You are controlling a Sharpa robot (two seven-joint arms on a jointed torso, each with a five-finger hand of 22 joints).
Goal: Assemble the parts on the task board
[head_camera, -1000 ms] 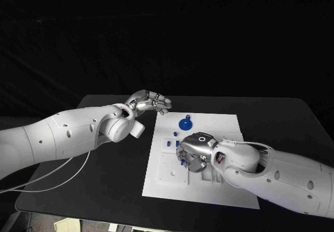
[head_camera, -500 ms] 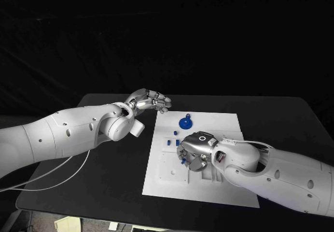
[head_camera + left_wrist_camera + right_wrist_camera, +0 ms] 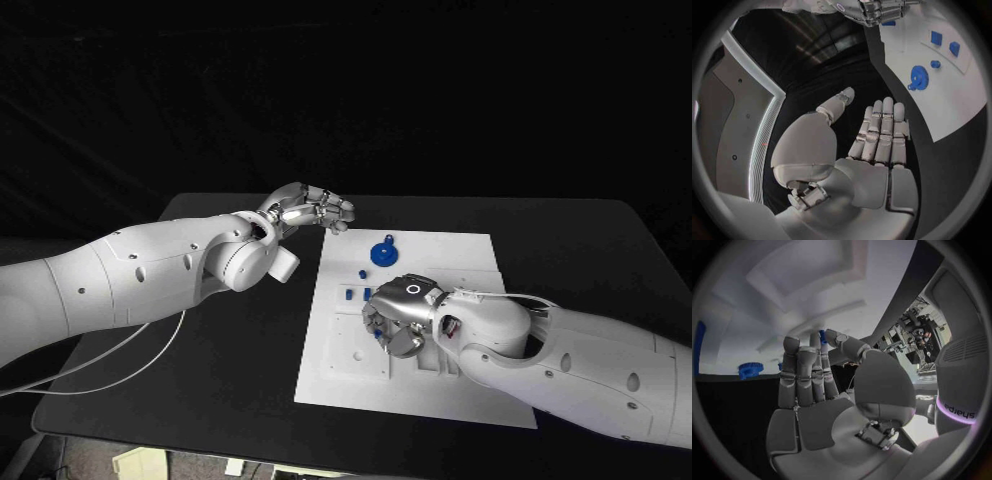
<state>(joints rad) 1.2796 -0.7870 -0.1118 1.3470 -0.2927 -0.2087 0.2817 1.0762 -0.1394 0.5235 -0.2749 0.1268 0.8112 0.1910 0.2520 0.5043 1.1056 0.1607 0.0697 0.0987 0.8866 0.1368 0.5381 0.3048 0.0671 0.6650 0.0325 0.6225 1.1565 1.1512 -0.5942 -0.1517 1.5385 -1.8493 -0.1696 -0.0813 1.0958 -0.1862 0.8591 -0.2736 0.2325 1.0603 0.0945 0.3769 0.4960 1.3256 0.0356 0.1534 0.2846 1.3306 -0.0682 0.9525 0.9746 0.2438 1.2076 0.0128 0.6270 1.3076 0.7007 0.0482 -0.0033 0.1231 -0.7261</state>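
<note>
Two hands at the task board point(image 3: 433, 385) on the black surface point(image 3: 216, 350).

The left hand point(image 3: 307, 210) hovers empty, fingers apart, off the board's far left corner. A blue gear point(image 3: 384, 256) lies near the board's far edge. The right hand point(image 3: 400, 318) pinches a small blue part point(image 3: 822, 336) over mid-board.

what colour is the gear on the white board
Blue; the gear shows best in the left wrist view.
</note>
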